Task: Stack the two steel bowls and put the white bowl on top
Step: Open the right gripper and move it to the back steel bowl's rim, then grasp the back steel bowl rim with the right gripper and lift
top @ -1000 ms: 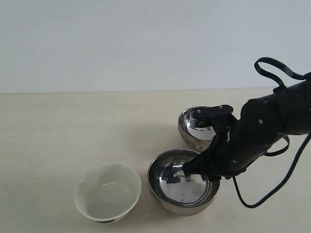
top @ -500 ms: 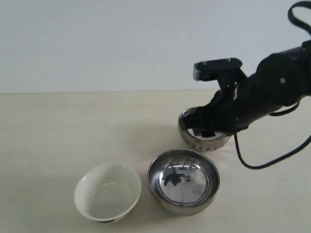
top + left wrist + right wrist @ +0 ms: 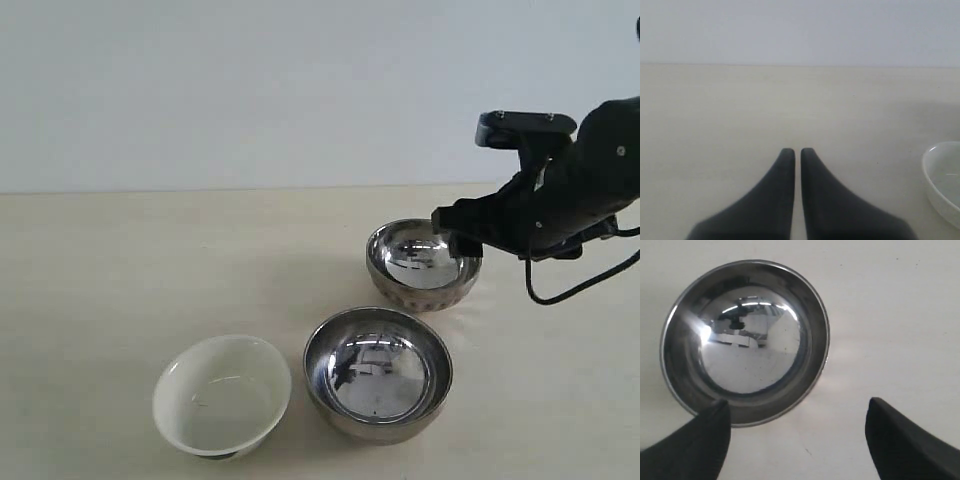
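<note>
- Right gripper (image 3: 458, 227) is spread wide and holding nothing. It hangs just over the right rim of the far steel bowl (image 3: 422, 262). In the wrist view the gripper (image 3: 799, 404) has one finger (image 3: 692, 442) right by the rim and the other (image 3: 907, 447) well clear over bare bench.
- My guess is the wide spread is there so one finger can drop inside the rim and the other outside, since a rim pinch is about the only way to grab a slick round bowl like this.
- That far steel bowl sits upright toward the bench's far edge, on the right side. It's empty, with faint ribbing low on the outside.
- Near steel bowl (image 3: 378, 372) is just in front of it, closer to the front edge, and also upright and empty. The two look close together but not touching.
- White bowl (image 3: 222, 395) sits by the front edge, left of the near steel bowl, standing upright.
- Left gripper (image 3: 794, 150) is pinched closed on nothing, parked high over open bench (image 3: 150, 260). The white bowl (image 3: 942, 182) only pokes into its wrist view, so I'd say it's waiting its turn.
- Nothing is stacked yet, so both stacking steps are left to do.
</note>
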